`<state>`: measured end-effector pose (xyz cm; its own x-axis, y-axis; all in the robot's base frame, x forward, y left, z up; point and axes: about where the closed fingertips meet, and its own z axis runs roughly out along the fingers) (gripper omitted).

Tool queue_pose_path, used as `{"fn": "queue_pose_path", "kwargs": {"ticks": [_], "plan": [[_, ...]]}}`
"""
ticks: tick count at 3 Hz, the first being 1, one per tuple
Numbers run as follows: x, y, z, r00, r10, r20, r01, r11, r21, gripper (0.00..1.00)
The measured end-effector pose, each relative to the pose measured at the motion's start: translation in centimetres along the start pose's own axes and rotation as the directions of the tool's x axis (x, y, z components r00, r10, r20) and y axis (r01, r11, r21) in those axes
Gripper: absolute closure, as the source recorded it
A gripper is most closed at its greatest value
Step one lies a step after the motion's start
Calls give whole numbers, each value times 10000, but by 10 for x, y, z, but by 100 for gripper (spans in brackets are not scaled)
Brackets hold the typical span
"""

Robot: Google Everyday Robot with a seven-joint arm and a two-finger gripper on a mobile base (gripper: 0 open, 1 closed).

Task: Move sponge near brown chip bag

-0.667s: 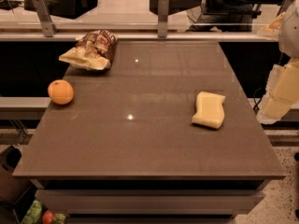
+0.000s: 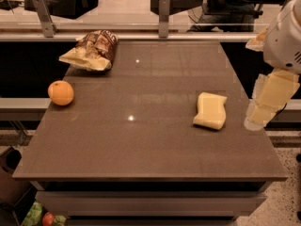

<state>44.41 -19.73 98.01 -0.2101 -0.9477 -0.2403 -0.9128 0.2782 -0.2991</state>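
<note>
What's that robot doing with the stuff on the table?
The robot's pincer hangs just off the right edge of the table, close beside the sponge, but it isn't touching it. The sponge lies flat on the right side. The chip bag is far away at the back left corner, and an orange sits by the left edge. The job is to put the sponge near the bag, and that isn't done yet.

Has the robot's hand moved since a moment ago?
Yes. The gripper, beside the table's right edge, has shifted left, toward the sponge.
</note>
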Motion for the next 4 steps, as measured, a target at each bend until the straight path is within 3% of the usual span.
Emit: {"fn": "queue_pose_path", "kwargs": {"ticks": [2,4], "plan": [[-8,10,67,9948,806,630,-743,9926,-964,0],[-29,2,111,9819,1166,1493,-952,9850,-1437,0]]}}
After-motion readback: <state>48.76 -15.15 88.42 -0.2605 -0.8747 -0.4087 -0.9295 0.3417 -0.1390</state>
